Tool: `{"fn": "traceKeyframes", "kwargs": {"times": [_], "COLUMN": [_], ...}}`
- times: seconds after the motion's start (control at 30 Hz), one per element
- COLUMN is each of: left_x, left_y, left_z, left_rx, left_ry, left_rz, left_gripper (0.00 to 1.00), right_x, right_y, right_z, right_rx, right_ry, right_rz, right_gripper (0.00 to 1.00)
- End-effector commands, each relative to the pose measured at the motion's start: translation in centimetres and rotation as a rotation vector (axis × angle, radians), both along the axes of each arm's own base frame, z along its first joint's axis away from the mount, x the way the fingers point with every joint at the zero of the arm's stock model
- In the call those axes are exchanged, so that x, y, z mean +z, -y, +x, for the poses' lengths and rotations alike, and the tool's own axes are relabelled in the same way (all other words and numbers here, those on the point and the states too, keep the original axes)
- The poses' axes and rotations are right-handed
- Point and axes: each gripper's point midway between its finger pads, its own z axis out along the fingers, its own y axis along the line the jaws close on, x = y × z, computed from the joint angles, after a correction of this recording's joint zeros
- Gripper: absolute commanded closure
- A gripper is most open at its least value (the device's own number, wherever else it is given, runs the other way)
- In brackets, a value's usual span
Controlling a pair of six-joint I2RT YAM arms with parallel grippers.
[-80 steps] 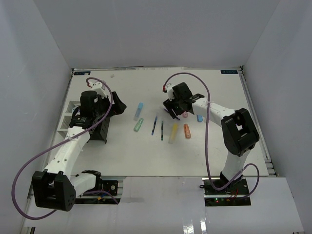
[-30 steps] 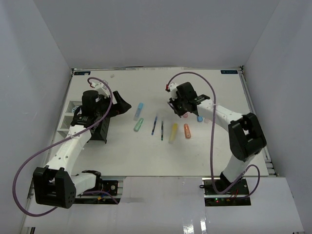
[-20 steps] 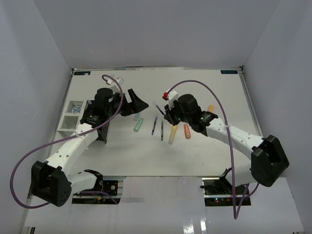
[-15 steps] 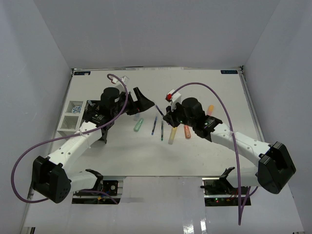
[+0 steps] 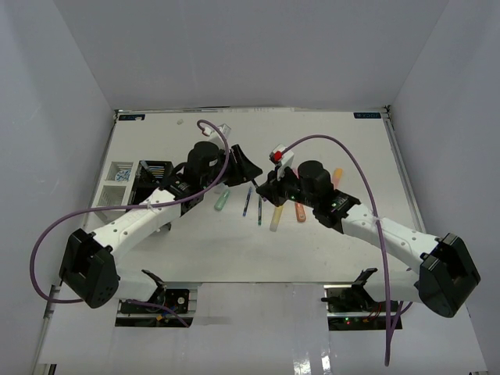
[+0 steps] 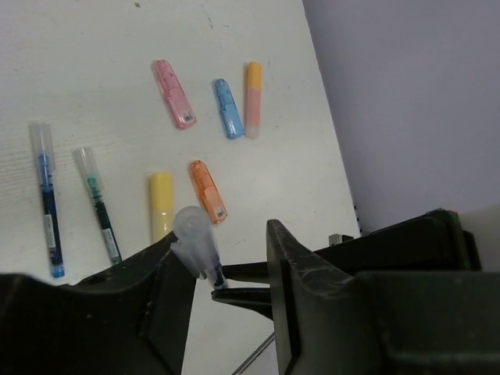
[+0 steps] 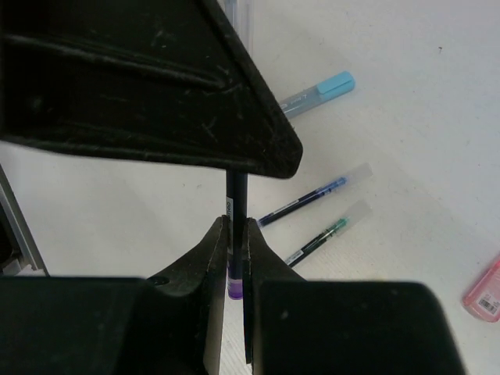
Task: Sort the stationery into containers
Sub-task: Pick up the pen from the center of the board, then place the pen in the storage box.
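My right gripper [image 7: 236, 226] is shut on a thin dark pen [image 7: 236, 191] with a purple end, holding it above the middle of the table [image 5: 234, 242]. The pen's clear cap [image 6: 194, 234] sits between the jaws of my left gripper [image 6: 226, 242]. The cap lies against one finger, with a gap to the other. Both grippers meet near the pen [image 5: 254, 181] in the top view. On the table lie a blue pen [image 6: 47, 199], a green pen [image 6: 98, 205], and yellow [image 6: 161, 205], orange [image 6: 207, 191], pink [image 6: 173, 104] and blue [image 6: 228, 108] markers.
The black organizer [image 5: 152, 176] and the white tray [image 5: 116, 183] stand at the left, with a small roll [image 5: 121, 173] in the tray's far compartment. A green marker [image 5: 222, 201] lies left of the pens. A pale orange marker [image 5: 337, 173] lies to the right.
The right arm closed on the pen and lifted it near the middle. The left arm swung over from the organizer to meet it, and its jaws narrowed around the cap.
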Motion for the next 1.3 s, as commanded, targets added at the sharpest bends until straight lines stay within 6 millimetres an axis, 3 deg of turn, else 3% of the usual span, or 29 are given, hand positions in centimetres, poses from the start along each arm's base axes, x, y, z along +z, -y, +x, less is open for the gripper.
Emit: {"fn": "traceKeyframes", "kwargs": {"times": [0.0, 0.1, 0.23, 0.3, 0.47, 0.6, 0.7, 0.8, 0.93, 0.97, 1.0, 1.1, 1.27], "left_x": [2.8, 2.8, 2.8, 2.7, 2.5, 2.5, 3.0, 4.3, 6.0, 5.9, 6.4, 6.8, 6.5], "left_y": [0.2, 0.2, 0.2, 0.1, -0.5, -2.8, -6.2, -11.1, -17.9, -19.3, -22.0, -26.3, -30.7], "left_z": [0.8, 0.7, 0.6, 0.6, 0.8, 2.1, 3.8, 5.5, 7.0, 7.1, 7.4, 7.6, 8.5], "left_rx": [0.028, 0.027, 0.024, 0.027, 0.047, 0.149, 0.287, 0.449, 0.621, 0.647, 0.708, 0.808, 0.895], "left_ry": [0.071, 0.077, 0.080, 0.084, 0.102, 0.148, 0.205, 0.256, 0.283, 0.275, 0.274, 0.270, 0.252], "left_rz": [-0.031, -0.030, -0.027, -0.023, 0.008, 0.121, 0.271, 0.412, 0.516, 0.533, 0.549, 0.590, 0.619], "left_gripper": [0.53, 0.72, 0.88, 0.92, 0.98, 0.98, 0.99, 1.00, 1.00, 1.00, 1.00, 1.00, 0.99], "right_x": [2.5, 2.4, 2.5, 2.4, 2.4, 1.7, 0.8, 0.1, -0.7, -0.7, -1.1, -1.6, -2.6], "right_y": [-0.7, -0.7, -0.9, -1.0, -0.9, -0.3, 0.6, 1.6, 2.6, 2.7, 2.9, 3.0, 2.9], "right_z": [-0.2, -0.3, -0.4, -0.4, -0.5, -0.4, -0.3, -0.3, -0.4, -0.3, -0.5, -0.6, -1.0], "right_rx": [0.017, 0.017, 0.023, 0.025, 0.018, -0.013, -0.051, -0.088, -0.125, -0.131, -0.132, -0.133, -0.121], "right_ry": [0.046, 0.043, 0.038, 0.028, 0.021, 0.005, -0.003, -0.008, -0.011, -0.011, -0.018, -0.030, -0.059], "right_rz": [0.091, 0.098, 0.112, 0.118, 0.122, 0.096, 0.068, 0.047, 0.020, 0.016, 0.006, -0.006, -0.015], "right_gripper": [0.92, 0.91, 0.88, 0.81, 0.38, 0.20, 0.09, 0.02, 0.10, 0.10, 0.10, 0.10, 0.10]}}
